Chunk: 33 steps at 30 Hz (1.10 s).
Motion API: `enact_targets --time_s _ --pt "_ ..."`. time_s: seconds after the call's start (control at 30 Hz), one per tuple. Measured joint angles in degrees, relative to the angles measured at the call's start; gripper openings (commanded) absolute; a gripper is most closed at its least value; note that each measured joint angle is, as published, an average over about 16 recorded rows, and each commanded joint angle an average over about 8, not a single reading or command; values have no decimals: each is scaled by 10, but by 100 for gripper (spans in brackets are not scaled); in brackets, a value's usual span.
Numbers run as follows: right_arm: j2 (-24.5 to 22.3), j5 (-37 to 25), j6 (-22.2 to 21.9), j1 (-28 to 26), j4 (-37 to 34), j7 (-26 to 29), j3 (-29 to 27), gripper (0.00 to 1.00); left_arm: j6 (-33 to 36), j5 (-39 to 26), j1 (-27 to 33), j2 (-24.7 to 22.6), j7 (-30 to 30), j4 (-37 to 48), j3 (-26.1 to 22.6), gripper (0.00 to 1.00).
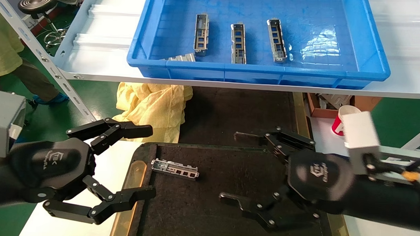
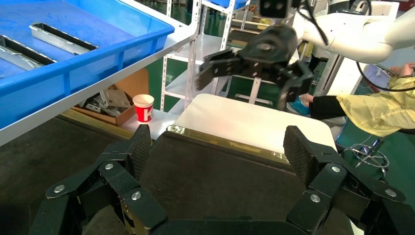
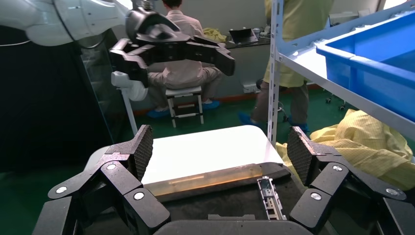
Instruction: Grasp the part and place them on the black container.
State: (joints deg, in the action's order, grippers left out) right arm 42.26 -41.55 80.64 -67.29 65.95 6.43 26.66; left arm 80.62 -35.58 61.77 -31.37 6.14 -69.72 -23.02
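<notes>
One silver-grey part [image 1: 175,169] lies flat on the black container [image 1: 206,215] near its far left corner; it also shows in the right wrist view [image 3: 271,198]. Three more parts [image 1: 238,43] lie side by side in the blue bin [image 1: 257,69] on the shelf, and a fourth [image 1: 180,57] leans at the bin's front wall. My left gripper [image 1: 150,162] is open and empty at the container's left edge. My right gripper [image 1: 229,166] is open and empty above the container's right half. The container's brass strip shows in the left wrist view [image 2: 225,142].
A metal shelf [image 1: 104,41] carries the blue bin above and behind the container. A yellow cloth [image 1: 151,105] lies behind the container on the left. A red paper cup [image 1: 340,124] and a cardboard box [image 1: 322,108] stand at the right. A person stands on the green floor at the left.
</notes>
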Motion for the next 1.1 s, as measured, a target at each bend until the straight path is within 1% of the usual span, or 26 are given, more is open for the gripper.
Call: enact_targets --time_s 0.27,0.47,0.67,1.1 --pt "-52 -2 36 41 55 30 -76 100 0 0 0 0 0 0 0 100" --pt "-75 -3 53 60 79 43 -111 100 0 0 0 0 0 0 0 100" --pt "-82 -3 58 65 86 47 -121 100 0 0 0 0 0 0 0 100" --pt "-75 -3 53 60 79 44 -111 100 0 0 0 0 0 0 0 100"
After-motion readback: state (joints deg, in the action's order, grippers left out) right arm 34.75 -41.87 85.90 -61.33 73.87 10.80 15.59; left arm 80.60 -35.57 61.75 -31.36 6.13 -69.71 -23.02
